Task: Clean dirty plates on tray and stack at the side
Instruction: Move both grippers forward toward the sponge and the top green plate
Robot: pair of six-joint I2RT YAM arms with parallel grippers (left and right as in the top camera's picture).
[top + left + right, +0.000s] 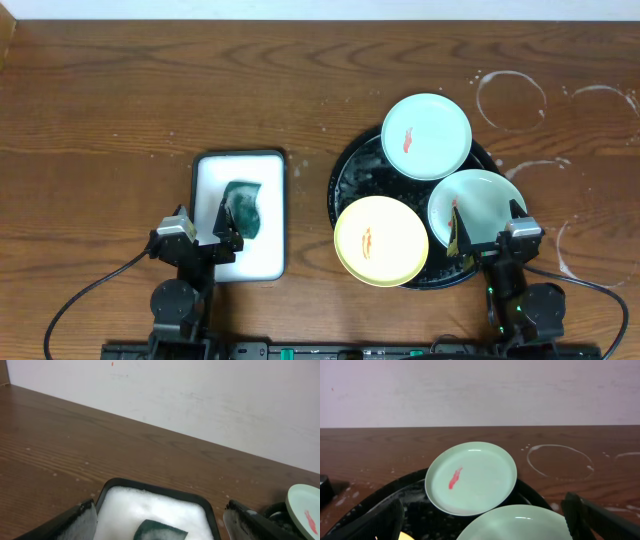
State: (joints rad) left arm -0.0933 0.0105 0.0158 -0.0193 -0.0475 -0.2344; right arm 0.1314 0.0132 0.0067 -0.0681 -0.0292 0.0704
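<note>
Three plates point(427, 136) crowd the tray point(352, 178), overhanging its rim.

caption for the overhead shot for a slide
Yellow plate and two mint-green plates sit on the foamy black tray; green sponge in foam-filled black tray alongside.

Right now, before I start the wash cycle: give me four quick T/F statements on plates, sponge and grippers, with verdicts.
1. The yellow plate and both mint plates sit on the black tray. True.
2. The yellow plate is clean. False: it has an orange smear near its middle.
3. The sponge lies in the foam-filled rectangular black tray. True.
4. The right gripper holds a plate. False: it is open and holds nothing, at the near edge of the closest mint plate.
</note>
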